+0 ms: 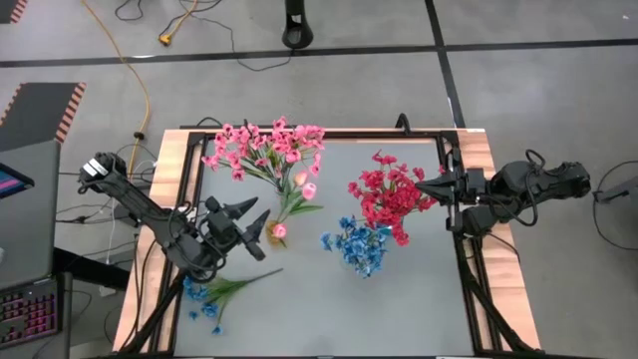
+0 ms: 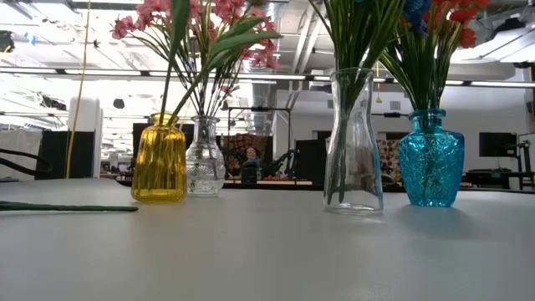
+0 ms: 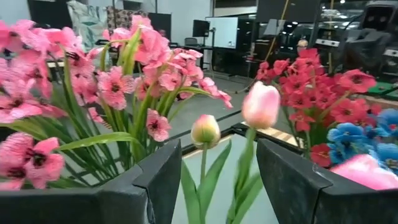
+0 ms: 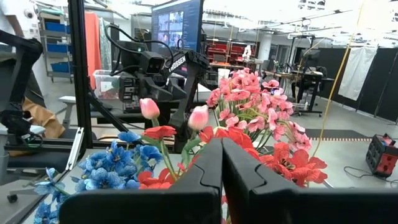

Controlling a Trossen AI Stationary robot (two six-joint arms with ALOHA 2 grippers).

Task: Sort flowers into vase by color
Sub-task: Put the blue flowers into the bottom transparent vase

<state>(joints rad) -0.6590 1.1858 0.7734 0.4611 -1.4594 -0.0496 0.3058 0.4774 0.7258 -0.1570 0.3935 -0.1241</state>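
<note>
From above, my left gripper (image 1: 251,227) hangs over the left half of the table (image 1: 419,299), its fingers spread wide and holding nothing, just beside the yellow vase (image 1: 278,231) with its pink tulip buds (image 1: 309,189). A loose blue sprig (image 1: 212,292) lies flat on the table near my left arm. Light pink flowers (image 1: 264,147) fill the far-left bunch, red flowers (image 1: 387,194) stand toward the right, and blue flowers (image 1: 361,244) sit just in front of them. My right gripper (image 1: 431,186) rests at the right edge beside the red blossoms, fingers pressed together.

Level with the tabletop, four vases stand in a loose row: the yellow one (image 2: 159,160), a small clear vase (image 2: 205,159) just behind it, a tall clear vase (image 2: 353,142), and a blue glass vase (image 2: 430,160). A green stem (image 2: 67,207) lies flat at the left.

Past my left fingers (image 3: 155,183), spread apart, two tulip buds (image 3: 261,104) rise in the gap, pink blossoms (image 3: 112,87) to one side, red ones (image 3: 317,93) to the other.

Past my right fingers (image 4: 199,180), closed on nothing, I see red blossoms (image 4: 286,158), blue ones (image 4: 118,162) and my left arm (image 4: 155,71) beyond.
</note>
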